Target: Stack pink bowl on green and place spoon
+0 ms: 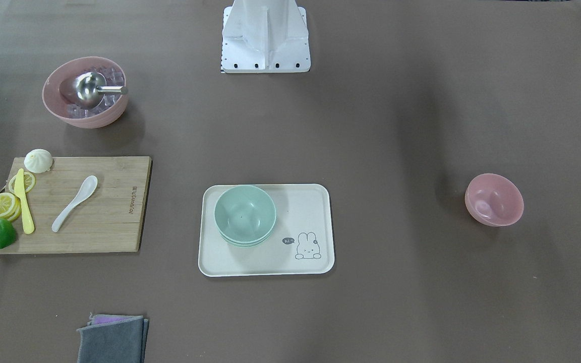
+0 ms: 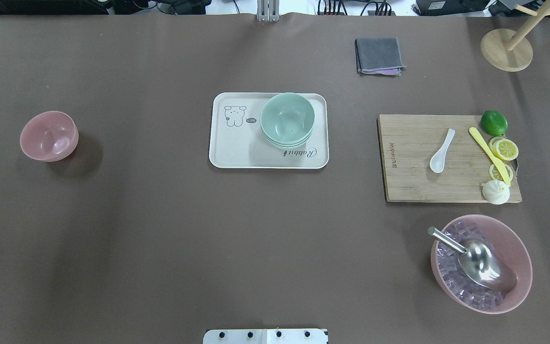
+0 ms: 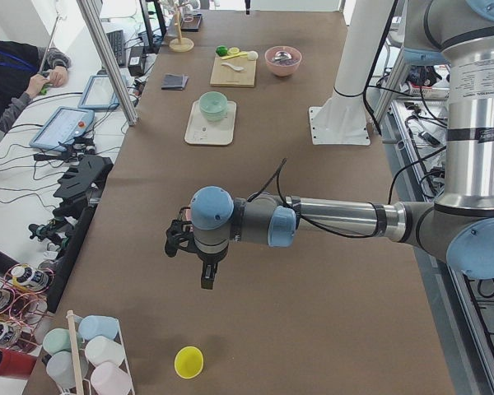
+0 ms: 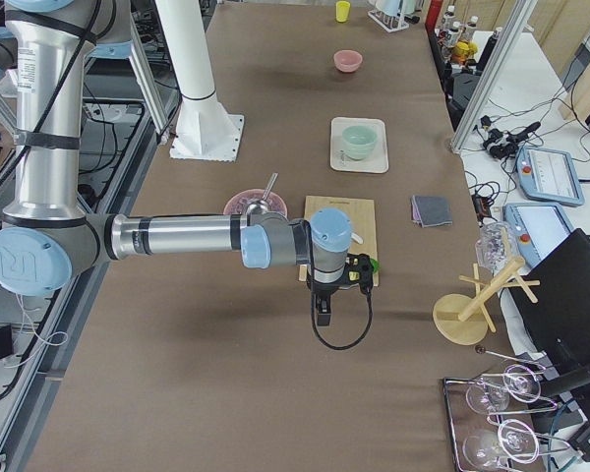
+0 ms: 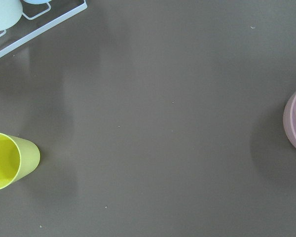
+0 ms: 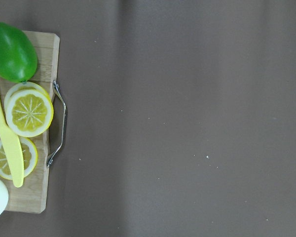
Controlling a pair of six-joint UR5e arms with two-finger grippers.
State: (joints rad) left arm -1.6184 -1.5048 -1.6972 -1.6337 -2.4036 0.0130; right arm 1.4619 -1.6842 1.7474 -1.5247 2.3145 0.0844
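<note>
Pink bowl (image 2: 49,136) noted well apart from green bowl (image 2: 287,119); spoon (image 2: 441,152) laid on board (image 2: 408,162). Left tool (image 3: 207,281), right tool (image 4: 322,317): aperture cannot be told.

Overhead and front views look down from opposite long edges, sharing the tray (image 2: 237,149); end views look lengthwise, wrist views close.

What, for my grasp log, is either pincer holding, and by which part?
Nothing seems held: the pink bowl sits free on the table, and the spoon lies on the cutting board.
</note>
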